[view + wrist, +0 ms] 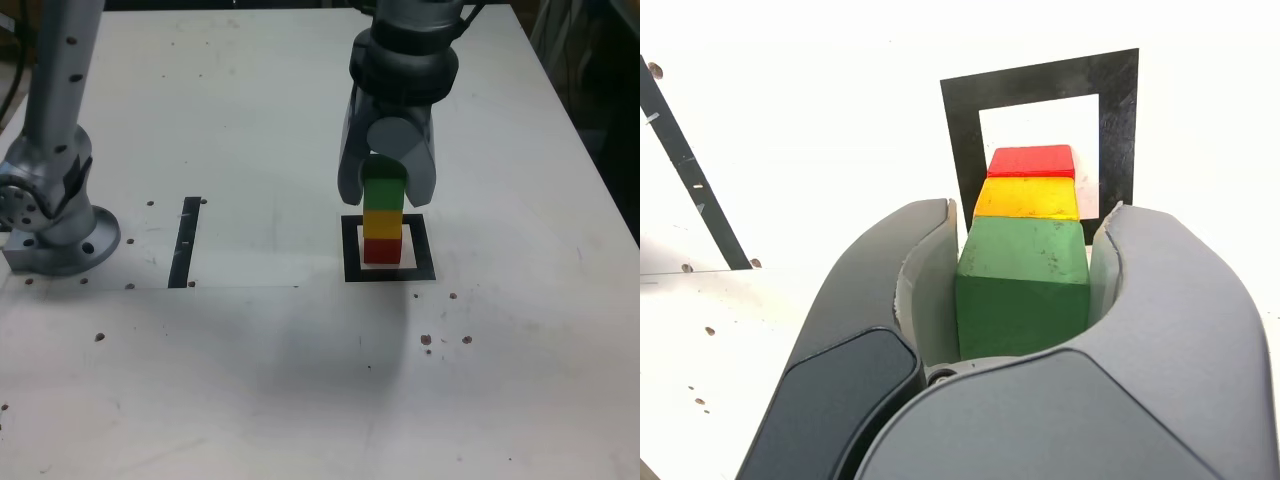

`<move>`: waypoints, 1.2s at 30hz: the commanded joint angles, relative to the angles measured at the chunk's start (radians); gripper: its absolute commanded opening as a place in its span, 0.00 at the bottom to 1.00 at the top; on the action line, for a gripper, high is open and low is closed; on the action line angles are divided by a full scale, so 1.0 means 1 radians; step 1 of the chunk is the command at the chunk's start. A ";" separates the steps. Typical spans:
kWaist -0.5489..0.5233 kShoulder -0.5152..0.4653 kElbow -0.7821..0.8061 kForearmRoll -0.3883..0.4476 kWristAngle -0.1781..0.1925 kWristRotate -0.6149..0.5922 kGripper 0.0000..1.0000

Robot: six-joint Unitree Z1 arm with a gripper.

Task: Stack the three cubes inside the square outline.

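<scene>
From my remote station, exterior view: the hand stands narrowed to cube width, its fingers closed on the green cube. Directly below at six o'clock lie the yellow cube, then the red cube, inside the square outline.

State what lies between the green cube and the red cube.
The yellow cube lies there, under the green cube and on the red cube, as the exterior view shows.

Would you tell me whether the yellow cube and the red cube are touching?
Touching: the exterior view shows the yellow cube resting directly on the red cube, with no gap between them.
</scene>
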 commanded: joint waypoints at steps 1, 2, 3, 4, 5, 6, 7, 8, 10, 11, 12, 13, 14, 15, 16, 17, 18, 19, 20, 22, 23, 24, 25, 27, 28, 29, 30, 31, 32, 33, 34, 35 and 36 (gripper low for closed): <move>0.003 0.003 0.006 0.002 -0.005 0.004 0.62; 0.003 0.003 0.008 0.002 -0.007 0.006 0.68; 0.003 0.003 0.009 0.002 -0.010 0.007 0.74; 0.004 0.003 0.011 0.002 -0.013 0.008 0.79; 0.004 0.002 0.013 0.003 -0.015 0.008 0.84; 0.004 0.002 0.014 0.003 -0.016 0.009 0.88; 0.005 0.001 0.015 0.004 -0.017 0.009 0.91; 0.005 0.001 0.015 0.005 -0.018 0.009 0.93; 0.005 0.000 0.012 0.006 -0.017 0.009 0.96; 0.005 -0.001 0.011 0.006 -0.016 0.009 0.98; 0.005 -0.002 0.009 0.007 -0.015 0.009 0.98; 0.005 -0.004 0.007 0.007 -0.014 0.009 0.99; 0.005 -0.007 0.005 0.007 -0.013 0.009 0.99; 0.005 -0.010 0.003 0.009 -0.012 0.009 0.99; 0.005 -0.014 0.001 0.012 -0.011 0.009 0.99; 0.005 -0.020 -0.001 0.016 -0.009 0.009 0.99; 0.005 -0.026 -0.005 0.023 -0.007 0.008 0.99; 0.004 -0.034 -0.009 0.031 -0.004 0.007 0.99; 0.003 -0.043 -0.013 0.042 -0.001 0.005 0.99; -0.003 -0.069 -0.022 0.068 0.009 -0.001 0.99; -0.006 -0.085 -0.027 0.081 0.015 -0.003 0.99; -0.009 -0.104 -0.030 0.095 0.020 -0.006 0.99; -0.013 -0.124 -0.032 0.108 0.025 -0.007 0.99; -0.018 -0.168 -0.027 0.132 0.031 -0.006 0.99; -0.018 -0.190 -0.020 0.142 0.032 -0.003 0.99; -0.019 -0.213 -0.009 0.149 0.032 0.000 0.99; -0.019 -0.236 0.006 0.155 0.032 0.004 0.99; -0.018 -0.258 0.023 0.159 0.032 0.007 0.99; -0.018 -0.279 0.043 0.161 0.032 0.010 0.99; -0.017 -0.306 0.073 0.161 0.031 0.012 0.99; -0.017 -0.325 0.099 0.161 0.030 0.012 0.99; -0.016 -0.343 0.128 0.159 0.029 0.011 0.99; -0.016 -0.360 0.160 0.157 0.028 0.009 0.99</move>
